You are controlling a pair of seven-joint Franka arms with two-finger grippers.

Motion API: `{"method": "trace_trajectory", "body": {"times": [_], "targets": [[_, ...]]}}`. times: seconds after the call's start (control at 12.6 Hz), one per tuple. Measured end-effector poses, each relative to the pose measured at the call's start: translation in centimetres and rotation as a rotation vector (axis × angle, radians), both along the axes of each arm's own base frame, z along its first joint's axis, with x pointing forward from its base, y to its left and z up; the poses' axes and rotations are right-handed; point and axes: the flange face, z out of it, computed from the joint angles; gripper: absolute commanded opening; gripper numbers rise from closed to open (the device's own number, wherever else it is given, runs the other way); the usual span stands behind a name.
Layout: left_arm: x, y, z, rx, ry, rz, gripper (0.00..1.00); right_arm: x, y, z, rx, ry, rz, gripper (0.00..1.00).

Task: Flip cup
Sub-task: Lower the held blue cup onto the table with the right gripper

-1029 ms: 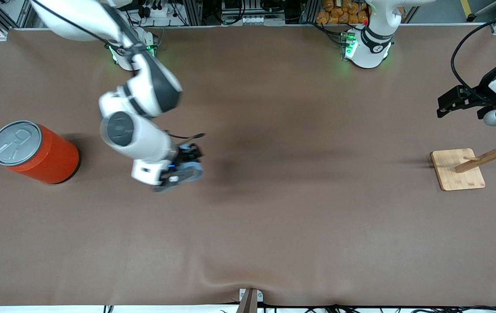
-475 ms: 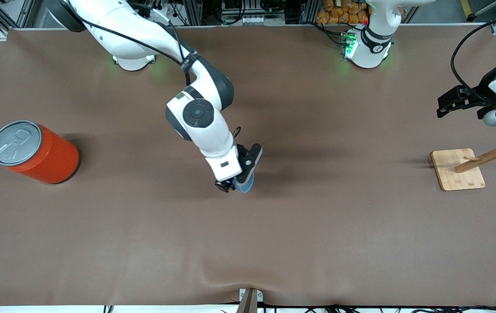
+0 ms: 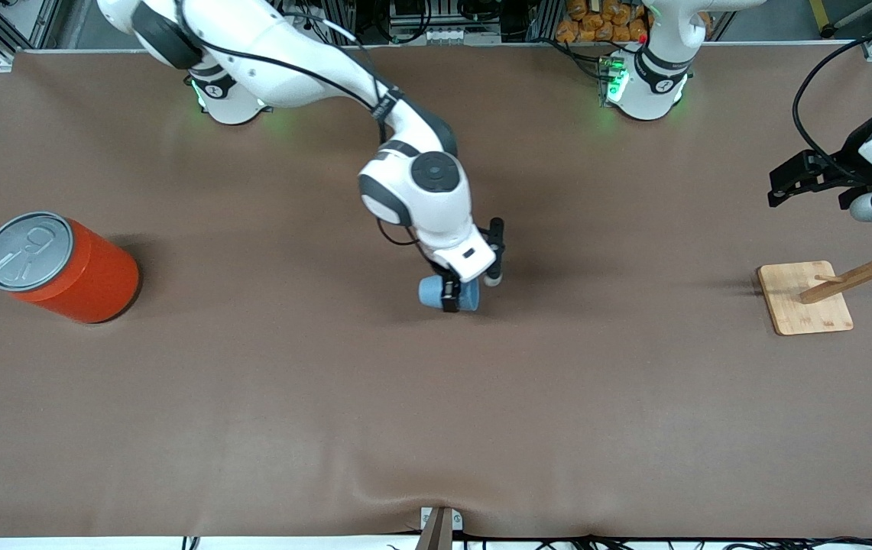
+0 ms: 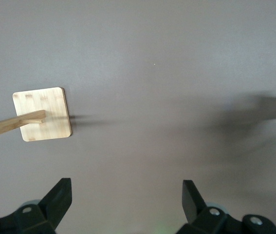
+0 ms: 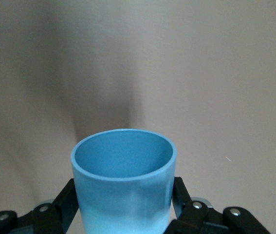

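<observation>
Front view: the right gripper (image 3: 460, 294) pinches the cup (image 3: 439, 293) over mid-table, long axis horizontal; left wrist view: the waiting left gripper (image 4: 126, 195) is spread near the wooden stand (image 4: 42, 114); right wrist view: the cup's (image 5: 124, 180) mouth faces away from the fingers (image 5: 68, 200).

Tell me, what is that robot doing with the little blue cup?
The right arm's claw is shut on the blue cup and holds it sideways over the middle of the brown table. The left arm waits with its claw open, up above a wooden stand. A big orange can stands at the right arm's end of the table.
</observation>
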Motion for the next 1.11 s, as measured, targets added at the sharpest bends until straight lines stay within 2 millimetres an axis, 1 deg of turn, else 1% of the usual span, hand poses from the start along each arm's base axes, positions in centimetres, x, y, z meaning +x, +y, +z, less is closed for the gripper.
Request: {"method": "trace_trajectory", "body": {"times": [0.16,0.32,0.55,0.79,0.95,1.03,1.11], "targets": [[0.0,0.0,0.0,0.000,0.000,0.000,1.00,-1.1,1.3,-1.5,-0.006,0.010,0.004,0.05],[0.0,0.0,0.0,0.000,0.000,-0.001,1.00,-1.7,1.8,-2.4,-0.012,0.016,0.006,0.05],[0.0,-0.3,0.0,0.000,-0.001,-0.006,1.00,-3.0,2.6,-4.5,-0.047,0.009,-0.004,0.05],[0.0,-0.5,0.0,0.000,-0.001,-0.009,1.00,-3.7,3.1,-5.3,-0.057,0.006,-0.029,0.08],[0.0,-0.5,0.0,0.000,-0.001,-0.009,1.00,-3.9,3.1,-5.8,-0.059,0.010,-0.050,0.14],[0.0,-0.5,0.0,0.000,-0.001,-0.009,1.00,-4.0,3.2,-6.0,-0.061,0.006,-0.051,0.21],[0.0,-0.5,0.0,0.000,-0.001,-0.009,1.00,-4.0,3.2,-6.0,-0.063,0.003,-0.051,0.45]]}}
